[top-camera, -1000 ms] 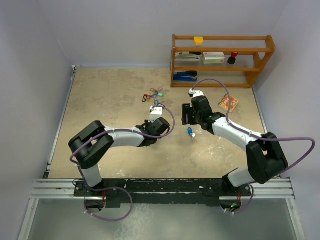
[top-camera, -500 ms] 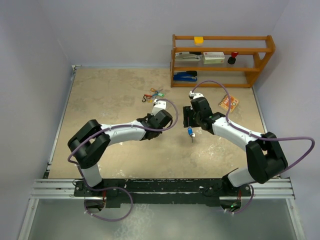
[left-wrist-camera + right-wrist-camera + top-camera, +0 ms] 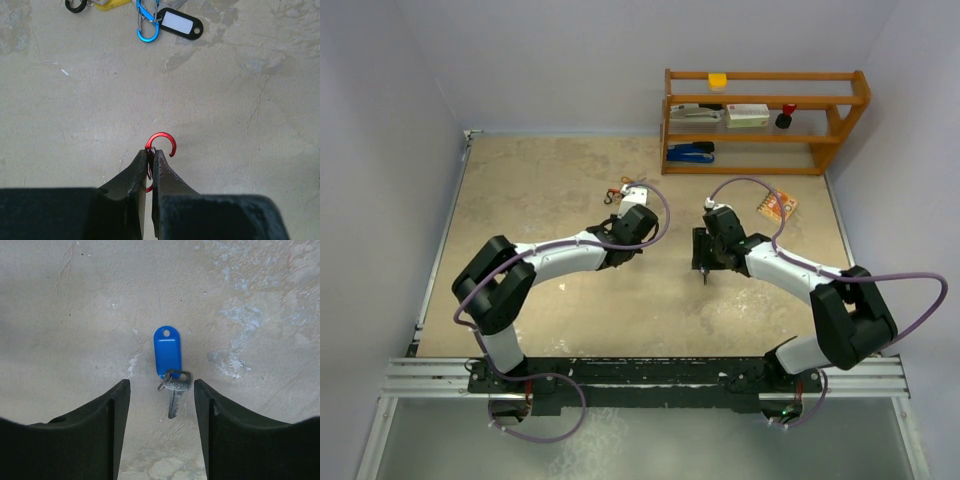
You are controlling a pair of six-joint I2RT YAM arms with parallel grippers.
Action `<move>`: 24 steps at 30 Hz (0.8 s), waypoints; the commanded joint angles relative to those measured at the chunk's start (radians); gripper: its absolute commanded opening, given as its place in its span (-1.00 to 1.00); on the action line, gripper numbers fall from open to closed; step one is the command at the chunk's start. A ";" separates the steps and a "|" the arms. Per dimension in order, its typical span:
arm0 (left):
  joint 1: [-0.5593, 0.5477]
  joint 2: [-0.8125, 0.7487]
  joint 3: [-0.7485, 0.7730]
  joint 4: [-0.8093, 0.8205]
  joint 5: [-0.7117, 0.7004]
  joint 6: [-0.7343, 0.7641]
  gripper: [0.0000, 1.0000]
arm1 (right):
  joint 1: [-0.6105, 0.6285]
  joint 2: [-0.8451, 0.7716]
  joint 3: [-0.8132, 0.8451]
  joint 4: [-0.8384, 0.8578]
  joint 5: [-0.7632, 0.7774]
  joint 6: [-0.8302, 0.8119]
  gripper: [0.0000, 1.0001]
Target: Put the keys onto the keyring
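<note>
Key [image 3: 173, 386], blue tag [image 3: 167, 352], one, on table [image 3: 75, 315] between parted jaws of right gripper [image 3: 161, 386], left gripper [image 3: 150, 156] clamped on one red clip [image 3: 163, 137]

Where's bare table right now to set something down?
Bare: the table back left, from the left wall to the tag cluster; also the near strip between both arms. Crowded: the blue-tagged key between the right fingers, the orange notebook and shelf back right.
</note>
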 commanded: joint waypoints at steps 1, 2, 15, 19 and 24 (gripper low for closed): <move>0.001 -0.064 -0.004 0.039 0.011 0.020 -1.00 | -0.003 -0.016 -0.003 0.013 -0.027 0.035 0.12; 0.001 -0.066 -0.008 0.040 0.011 0.020 -1.00 | -0.003 -0.012 -0.002 0.016 -0.032 0.037 0.11; 0.017 -0.059 -0.019 0.042 0.024 0.025 -1.00 | -0.003 0.055 0.014 0.017 -0.085 0.037 -0.02; 0.019 -0.052 -0.017 0.046 0.030 0.027 -1.00 | -0.003 0.056 0.015 0.015 -0.100 0.043 -0.09; 0.020 -0.044 -0.016 0.047 0.035 0.026 -1.00 | -0.003 0.063 0.015 0.015 -0.094 0.043 -0.18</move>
